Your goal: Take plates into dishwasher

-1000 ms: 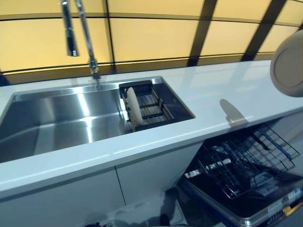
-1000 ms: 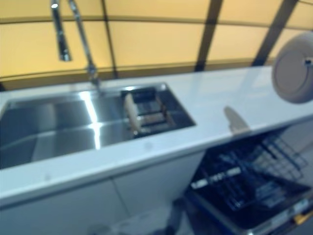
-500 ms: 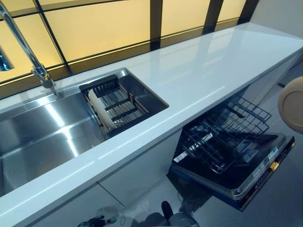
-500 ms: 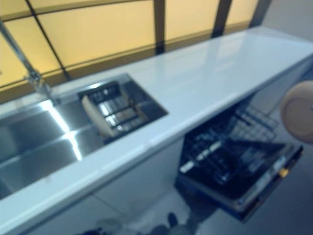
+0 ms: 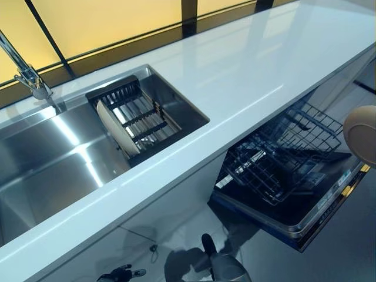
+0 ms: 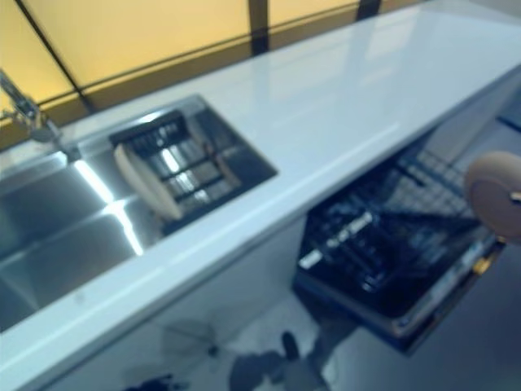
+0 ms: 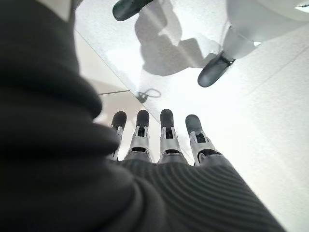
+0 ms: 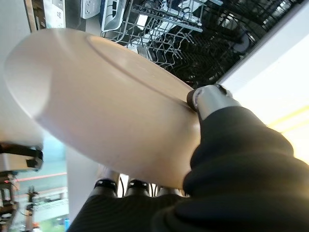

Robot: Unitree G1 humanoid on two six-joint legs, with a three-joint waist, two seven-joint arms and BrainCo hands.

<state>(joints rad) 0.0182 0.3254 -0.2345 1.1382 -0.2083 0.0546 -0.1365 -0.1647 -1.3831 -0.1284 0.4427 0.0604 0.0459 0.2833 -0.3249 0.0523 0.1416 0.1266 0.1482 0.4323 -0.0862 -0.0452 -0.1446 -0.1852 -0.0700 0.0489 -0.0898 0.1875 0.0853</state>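
The right hand (image 8: 212, 104) pinches a plate (image 8: 96, 106) above the dishwasher rack (image 5: 282, 161); lowered tilted, it could strike the wires. The left hand (image 7: 164, 140) hangs open and empty.

no readable text, labels on dishwasher door (image 5: 329, 197) too small

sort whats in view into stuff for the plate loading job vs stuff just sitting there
Job:
- beige plate, pinched in the right hand
- open dishwasher's wire rack
- second plate in the sink's drying rack

Just there:
- tap
- white counter
- idle left hand
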